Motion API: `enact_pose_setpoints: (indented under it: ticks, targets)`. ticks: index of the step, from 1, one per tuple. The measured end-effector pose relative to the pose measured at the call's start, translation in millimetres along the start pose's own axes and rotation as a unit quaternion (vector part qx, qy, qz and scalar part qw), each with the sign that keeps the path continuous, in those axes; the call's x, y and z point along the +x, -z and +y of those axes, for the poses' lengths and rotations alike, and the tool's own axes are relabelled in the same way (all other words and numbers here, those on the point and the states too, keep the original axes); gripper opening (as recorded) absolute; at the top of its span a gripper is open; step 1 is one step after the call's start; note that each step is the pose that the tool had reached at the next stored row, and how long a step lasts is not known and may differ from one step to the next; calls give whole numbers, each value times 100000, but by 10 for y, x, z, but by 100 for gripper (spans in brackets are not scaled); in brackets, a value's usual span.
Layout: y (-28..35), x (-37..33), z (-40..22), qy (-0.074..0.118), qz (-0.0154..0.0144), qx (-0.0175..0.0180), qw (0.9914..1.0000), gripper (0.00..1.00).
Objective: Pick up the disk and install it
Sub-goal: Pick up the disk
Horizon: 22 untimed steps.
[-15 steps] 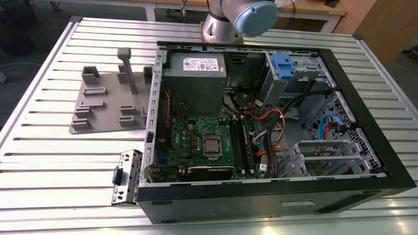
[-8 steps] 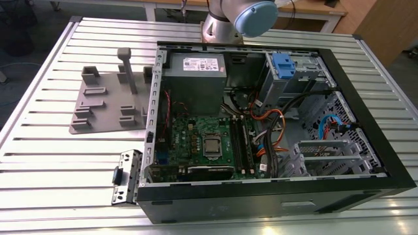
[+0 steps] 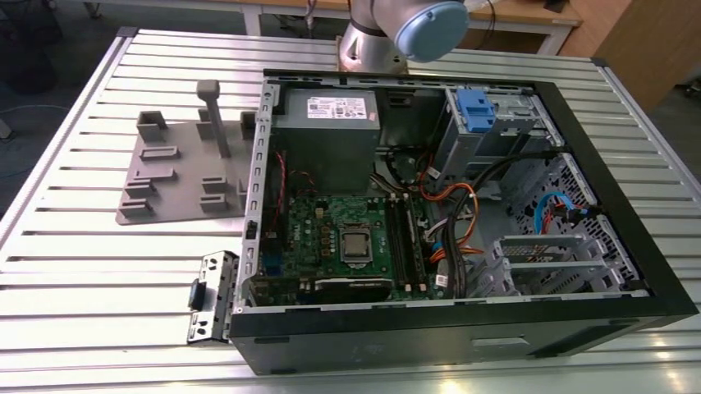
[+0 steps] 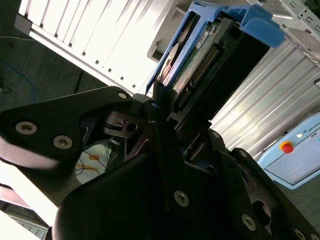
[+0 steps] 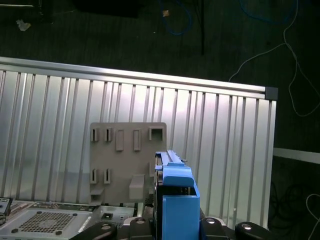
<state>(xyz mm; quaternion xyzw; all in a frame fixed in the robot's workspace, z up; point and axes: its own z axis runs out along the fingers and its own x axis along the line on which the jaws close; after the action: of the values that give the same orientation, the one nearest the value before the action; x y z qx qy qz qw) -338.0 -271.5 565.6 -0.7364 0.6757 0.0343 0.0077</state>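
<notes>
One pincer (image 4: 163,104) clamped tight on disk (image 4: 199,57) edge.

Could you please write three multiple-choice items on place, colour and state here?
1. Exterior view: the grey plastic fixture plate lies where from the open black computer case? A left B right C inside
2. The plastic frame around the flat silver disk is: A red B blue C yellow
3. The disk is: A on the plate B in the black tool's grip C in the case
Answers: A, it lies past the case's left wall; B, blue edges show; B, the tool clamps it.
</notes>
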Motion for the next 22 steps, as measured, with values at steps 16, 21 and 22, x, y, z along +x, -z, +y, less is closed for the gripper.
enact_pose_setpoints:
  ticks: [16, 21, 22]
  targets:
    - [-30, 198, -557, -2, 31, -2, 100000, 36]
    - [-35, 252, -740, -1, 61, -2, 100000, 36]
    - [-35, 260, -772, -2, 74, -8, 100000, 36]
